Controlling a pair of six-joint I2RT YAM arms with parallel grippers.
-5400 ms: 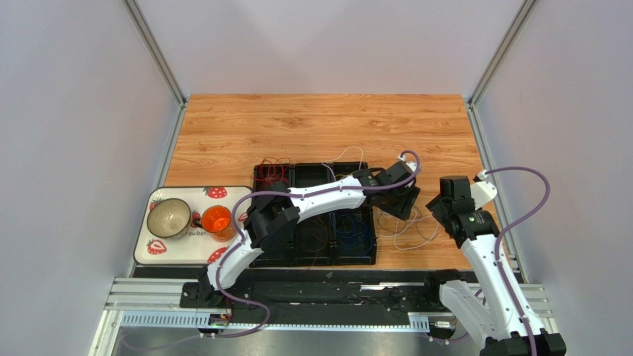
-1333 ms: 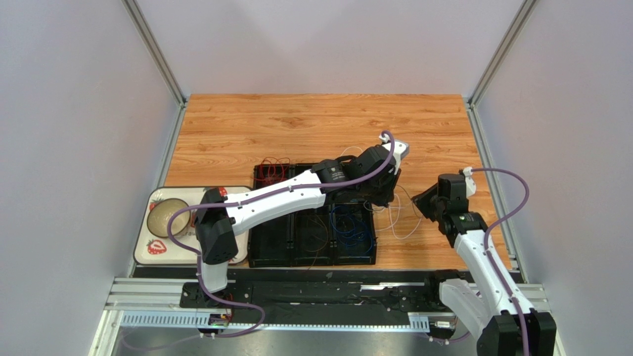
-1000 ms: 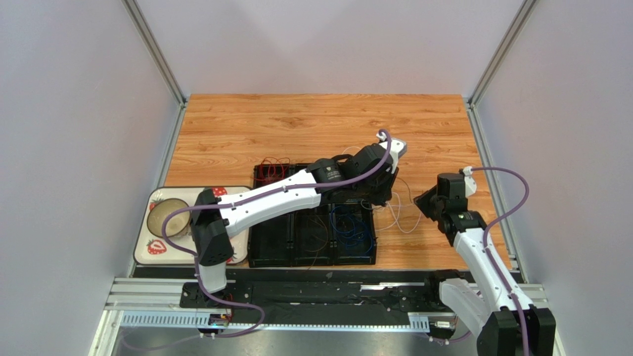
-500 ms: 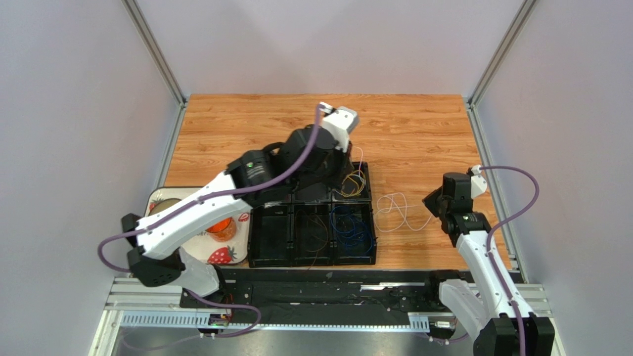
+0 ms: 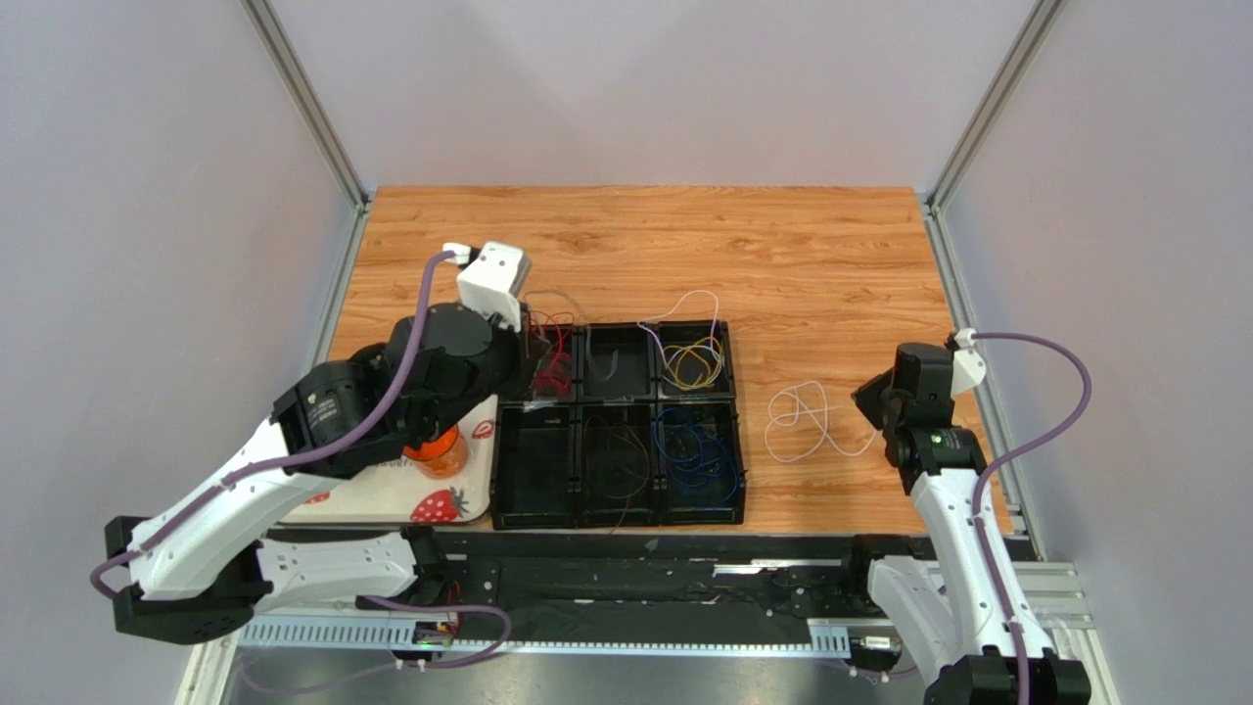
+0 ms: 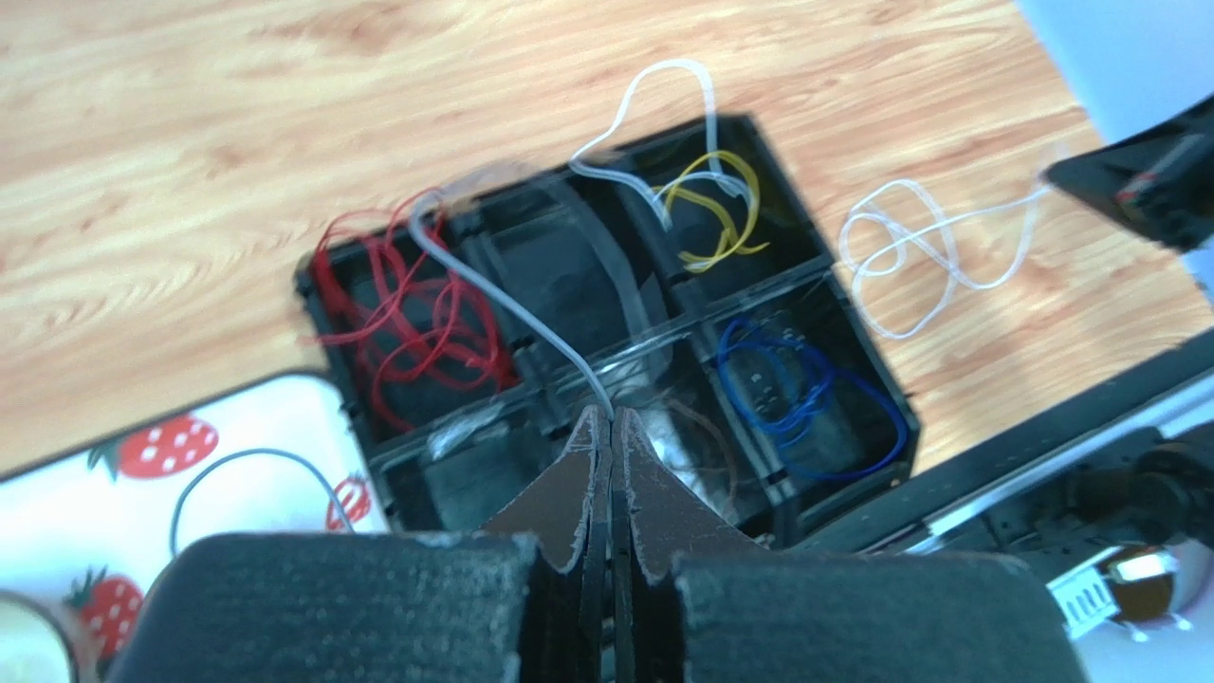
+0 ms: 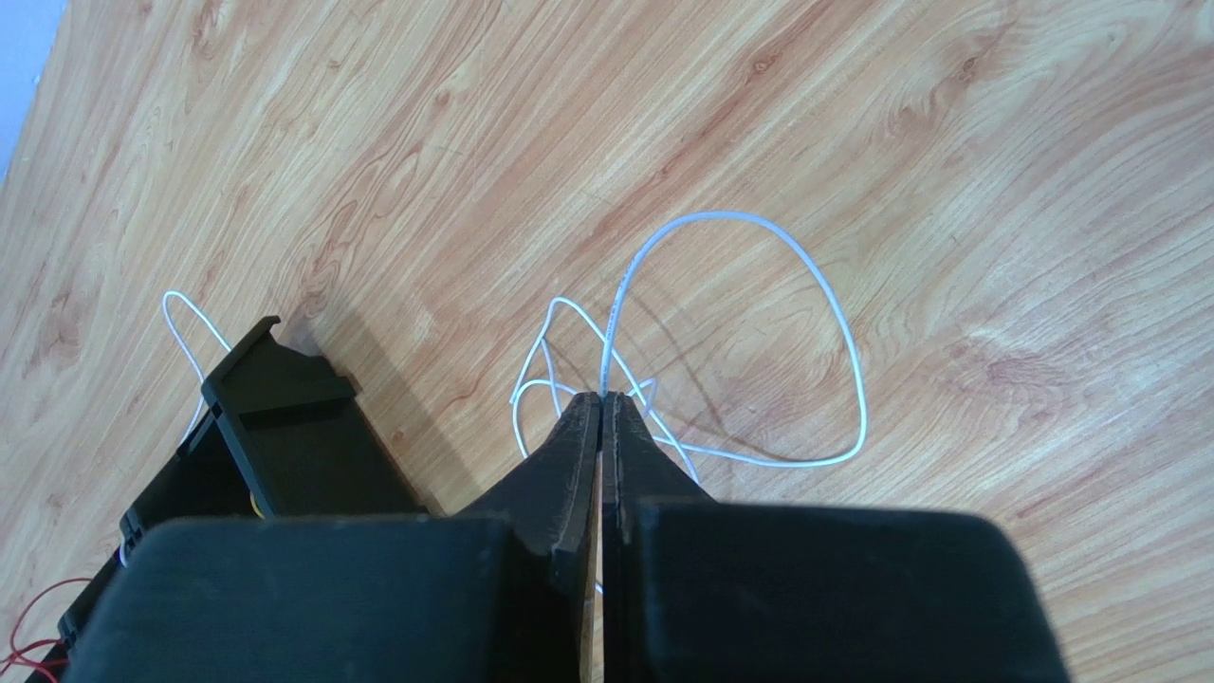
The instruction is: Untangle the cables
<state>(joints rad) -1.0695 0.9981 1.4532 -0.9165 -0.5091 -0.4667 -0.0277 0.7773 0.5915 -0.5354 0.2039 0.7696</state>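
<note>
While the right tool pinches white cable (image 5: 802, 419) and the left a grey one, the top view shows the left arm (image 5: 368, 419) swung out to the left with its tool hidden beneath it. The right tool (image 5: 868, 400) sits just beside the white loops, which lie on the table (image 5: 633, 243) right of the tray (image 5: 618, 403). From the left wrist, the left tool (image 6: 610, 416) has its jaws closed on a pale strand that rises over the red cables (image 6: 406, 320). That strand is not the white arch by the yellow coil (image 6: 708, 207). The blue coil (image 6: 798, 399) lies in the near right compartment. From the right wrist, the jaws are shut on the white cable above where the loops cross, and one wide loop rises off the wood to the jaws. If the right tool pulls its strand tight, that would likely cinch those crossings into a knot. The raised strand could also hook the red or yellow loops and drag them out, and so thin a wire may slip from the tips. Count: two tools, one tray of six compartments, and red, yellow, blue, grey and white cables. The strands within each colour cannot be counted.
</note>
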